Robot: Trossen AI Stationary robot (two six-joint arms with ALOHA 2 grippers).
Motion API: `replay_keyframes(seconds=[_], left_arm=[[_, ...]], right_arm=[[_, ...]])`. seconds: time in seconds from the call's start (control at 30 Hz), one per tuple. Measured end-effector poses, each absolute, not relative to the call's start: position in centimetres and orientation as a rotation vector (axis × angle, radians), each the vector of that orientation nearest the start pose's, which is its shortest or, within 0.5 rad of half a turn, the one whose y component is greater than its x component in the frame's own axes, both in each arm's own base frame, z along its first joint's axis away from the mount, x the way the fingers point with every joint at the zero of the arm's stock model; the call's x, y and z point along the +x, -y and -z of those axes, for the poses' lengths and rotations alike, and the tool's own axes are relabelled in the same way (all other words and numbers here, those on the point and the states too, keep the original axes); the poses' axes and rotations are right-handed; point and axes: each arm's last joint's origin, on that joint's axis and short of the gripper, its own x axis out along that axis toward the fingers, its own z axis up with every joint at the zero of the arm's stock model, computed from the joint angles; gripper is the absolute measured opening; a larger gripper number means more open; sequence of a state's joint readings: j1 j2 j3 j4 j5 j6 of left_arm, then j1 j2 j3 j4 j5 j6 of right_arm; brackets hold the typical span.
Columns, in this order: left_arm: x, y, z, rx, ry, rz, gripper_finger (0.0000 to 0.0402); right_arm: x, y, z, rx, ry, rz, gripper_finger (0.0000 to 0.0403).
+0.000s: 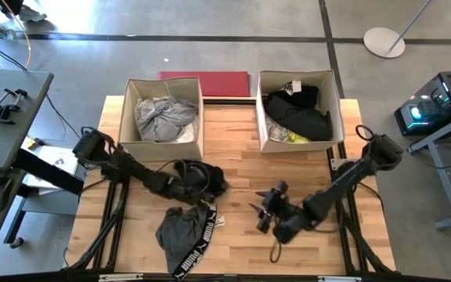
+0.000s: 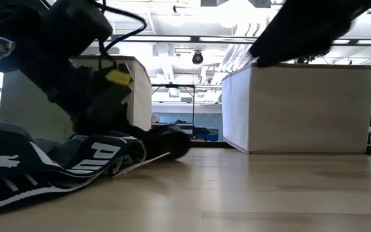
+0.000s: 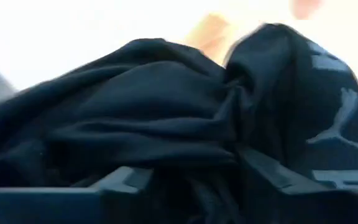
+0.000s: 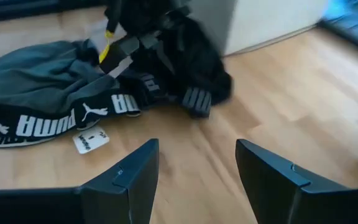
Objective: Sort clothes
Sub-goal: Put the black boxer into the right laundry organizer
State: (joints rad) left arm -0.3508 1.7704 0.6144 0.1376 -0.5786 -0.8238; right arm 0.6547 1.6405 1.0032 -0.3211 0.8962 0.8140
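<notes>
Left gripper (image 1: 202, 178) closing on a black garment (image 1: 210, 182) at the table's middle; its fingertips are buried in cloth.

Right gripper (image 4: 194, 171) half open, holding nothing, over bare wood. Grey PUMA garment (image 1: 180, 235) lies just beside the black one.

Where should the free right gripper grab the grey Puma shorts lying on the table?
Probably the bunched grey fabric at the top of the grey Puma shorts, coming straight down from above. It stands up in folds, while the waistband lies flat. The right gripper is open nearby.
</notes>
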Motion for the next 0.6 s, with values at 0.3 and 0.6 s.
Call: replay_keyframes(seconds=[0.3, 0.6], left_arm=[[28.1, 10.4, -11.2, -0.128, -0.597, -0.156, 0.0023], [30.0, 12.4, -14.8, 0.15, -0.461, -0.043, 0.0005]], right_arm=[[30.1, -13.0, -18.1, 0.166, -0.561, 0.268, 0.0201], [32.6, -10.9, -18.4, 0.051, -0.519, -0.002, 0.0209]])
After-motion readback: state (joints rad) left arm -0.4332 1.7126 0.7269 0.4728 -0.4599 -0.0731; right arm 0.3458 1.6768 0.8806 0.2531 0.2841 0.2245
